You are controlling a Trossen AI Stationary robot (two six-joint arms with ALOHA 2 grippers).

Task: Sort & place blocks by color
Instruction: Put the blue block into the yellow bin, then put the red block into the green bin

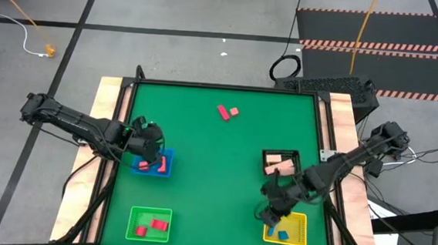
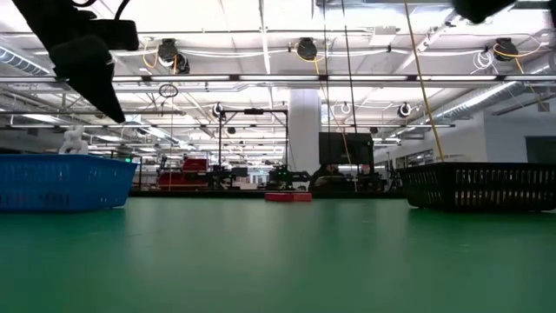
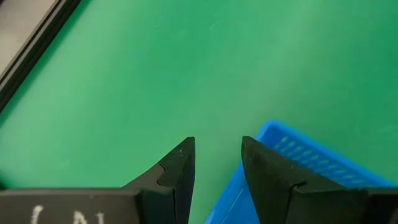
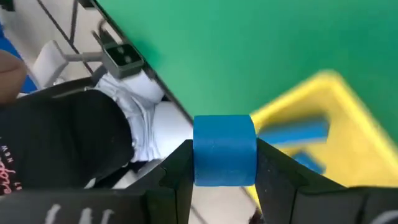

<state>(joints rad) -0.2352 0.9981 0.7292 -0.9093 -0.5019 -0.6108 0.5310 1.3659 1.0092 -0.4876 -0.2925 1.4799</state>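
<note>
My right gripper [image 1: 275, 209] hovers over the yellow tray [image 1: 297, 238] near the table's near right corner, shut on a blue block [image 4: 224, 158]. Two more blue blocks [image 4: 292, 132] lie in that tray [image 4: 348, 118]. My left gripper [image 1: 145, 135] is open and holds nothing, just beyond the far edge of the blue tray [image 1: 166, 170], whose rim [image 3: 298, 155] shows past its fingers. That tray holds red and pink blocks [image 1: 153, 164]. A red block [image 1: 223, 112] and a salmon block [image 1: 234, 111] lie flat on the green mat toward the far side. My right gripper pinches the blue block [image 4: 224, 180] between its two fingers, one on each opposite side face. The block's smooth blue face points ahead past the fingertips. It is lifted clear, above the far left corner of the yellow tray.
A black tray [image 1: 266, 155] with tan blocks sits right of centre, just beyond the right gripper. A green tray [image 1: 134, 212] with red blocks is at the near left. A person in dark clothing [image 4: 56, 143] stands past the table's near edge. The mat's middle is open.
</note>
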